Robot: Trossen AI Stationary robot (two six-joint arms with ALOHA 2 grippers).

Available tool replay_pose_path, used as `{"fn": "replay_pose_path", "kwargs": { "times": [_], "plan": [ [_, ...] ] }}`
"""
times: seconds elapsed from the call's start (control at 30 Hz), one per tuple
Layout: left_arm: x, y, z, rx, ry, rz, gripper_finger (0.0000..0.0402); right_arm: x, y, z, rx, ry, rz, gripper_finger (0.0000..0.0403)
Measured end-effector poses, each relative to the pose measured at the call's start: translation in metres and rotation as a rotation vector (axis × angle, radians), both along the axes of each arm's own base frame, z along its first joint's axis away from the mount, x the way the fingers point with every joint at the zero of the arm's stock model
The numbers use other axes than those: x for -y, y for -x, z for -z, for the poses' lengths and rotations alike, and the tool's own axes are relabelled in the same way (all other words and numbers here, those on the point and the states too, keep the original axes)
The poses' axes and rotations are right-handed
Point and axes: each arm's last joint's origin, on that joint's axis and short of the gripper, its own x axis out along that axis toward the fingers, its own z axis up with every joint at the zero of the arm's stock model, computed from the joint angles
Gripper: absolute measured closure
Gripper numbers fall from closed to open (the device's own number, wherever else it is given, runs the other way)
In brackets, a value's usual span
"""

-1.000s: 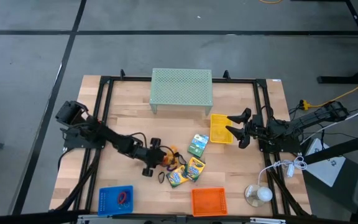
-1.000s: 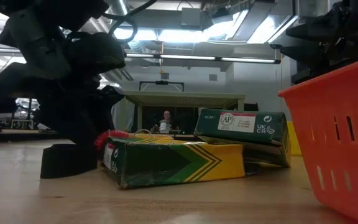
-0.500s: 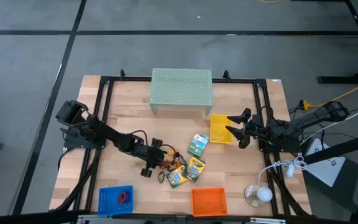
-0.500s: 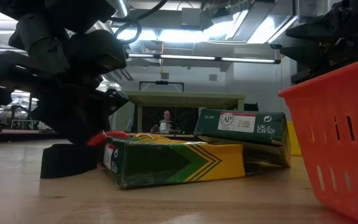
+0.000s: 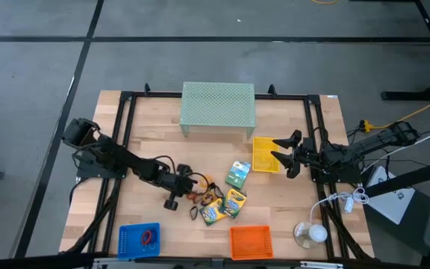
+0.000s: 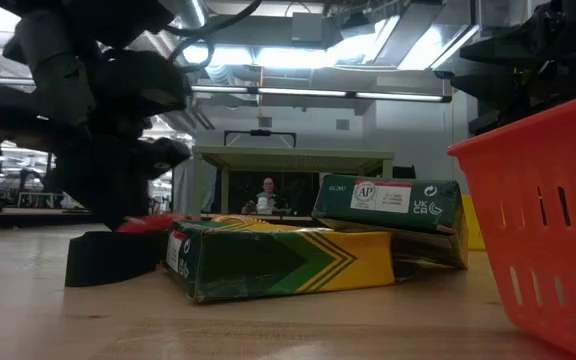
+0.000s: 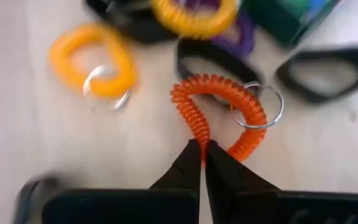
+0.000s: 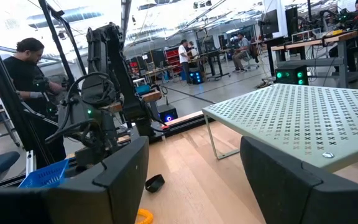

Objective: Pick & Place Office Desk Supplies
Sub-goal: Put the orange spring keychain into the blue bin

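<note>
My left gripper (image 5: 186,191) is shut on an orange coil ring (image 7: 219,115) that carries a metal key ring (image 7: 257,106). Around it lie yellow coil rings (image 7: 95,59), a purple ring (image 7: 246,38) and black clips (image 7: 328,71). Two green-and-yellow crayon boxes (image 5: 234,202) and a green-and-blue box lie flat to the right of the pile. My right gripper (image 5: 281,153) stands open at the right edge of the yellow basket (image 5: 263,155), with nothing between its fingers (image 8: 114,177). My left gripper pinches the orange coil ring's near bend (image 7: 199,132) between its two shut fingertips (image 7: 191,163). The fingers slant down at it from the table's left side. The rest of the coil and its key ring seem to lie on the wood beyond the fingertips.
A pale green mesh riser (image 5: 218,108) stands at the far middle. Along the near edge sit a blue basket (image 5: 129,240) with a red ring inside and an orange basket (image 5: 250,241). A white lamp-like object (image 5: 309,233) sits at the near right. People show in the room beyond.
My left gripper has shut and taken hold of the orange coil ring. It has drawn back a little toward the table's left edge, and the coil has come with it, away from the nearest crayon box.
</note>
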Motion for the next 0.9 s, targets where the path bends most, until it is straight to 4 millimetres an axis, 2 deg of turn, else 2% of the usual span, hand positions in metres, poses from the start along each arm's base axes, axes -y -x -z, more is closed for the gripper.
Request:
{"fn": "replay_pose_path", "kwargs": {
  "times": [0.27, 0.53, 0.7, 0.9],
  "plan": [
    [-0.010, 0.027, -0.036, 0.009, -0.062, -0.077, 0.0400, 0.000, 0.000, 0.000, -0.001, 0.000, 0.000, 0.0147],
    [-0.004, 0.044, -0.060, 0.088, -0.030, -0.086, 0.0399, 0.000, 0.000, 0.000, 0.002, -0.001, 0.000, 0.0147],
    [0.002, 0.038, -0.048, 0.050, -0.037, -0.089, 0.0383, 0.000, 0.000, 0.000, 0.002, -0.005, -0.001, 0.0147],
    [0.007, 0.023, -0.018, -0.020, -0.093, -0.070, 0.0321, 0.000, 0.000, 0.000, 0.004, -0.009, -0.001, 0.0147]
  ]
}}
